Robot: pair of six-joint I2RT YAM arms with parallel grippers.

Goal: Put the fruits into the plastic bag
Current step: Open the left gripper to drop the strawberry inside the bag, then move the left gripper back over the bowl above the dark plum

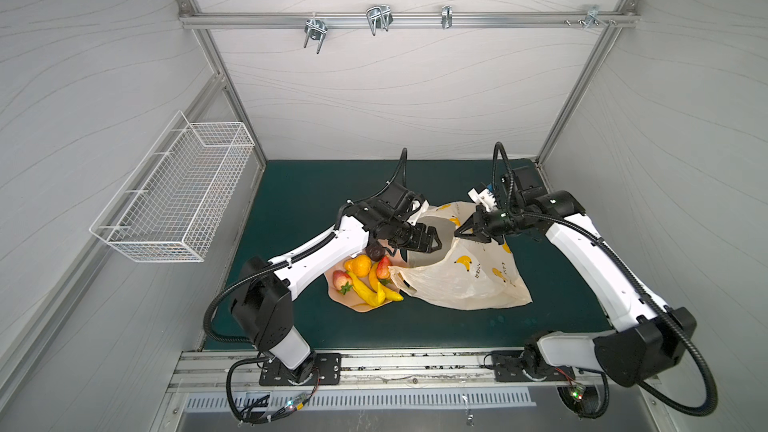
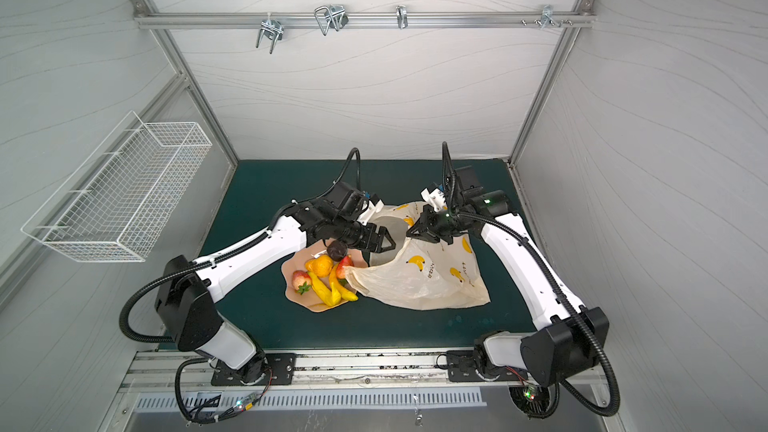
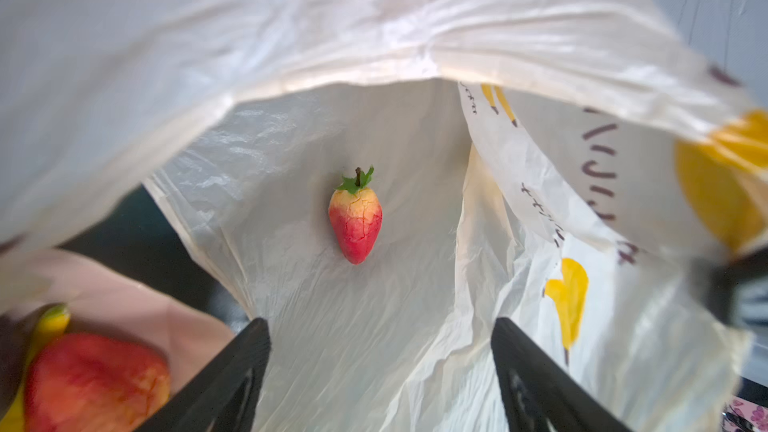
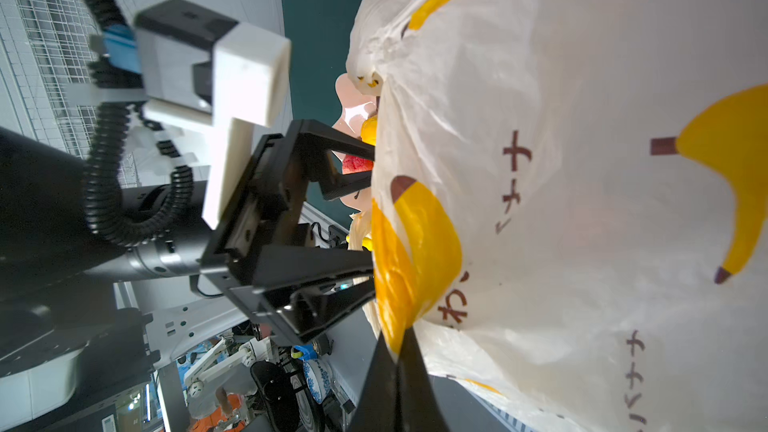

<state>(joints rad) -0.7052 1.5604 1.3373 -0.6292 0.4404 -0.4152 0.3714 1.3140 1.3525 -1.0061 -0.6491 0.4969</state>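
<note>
Left wrist view, cracked red-yellow strawberry (image 3: 355,218), green leaves, inside crinkled bag (image 3: 374,347)

Dark Japanese characters, legibly "ナナ", on the plastic bag (image 4: 582,222)

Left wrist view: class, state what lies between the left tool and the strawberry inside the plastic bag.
Only the bare inside of the plastic bag lies between the left tool and the strawberry; the left wrist view shows it.
</note>
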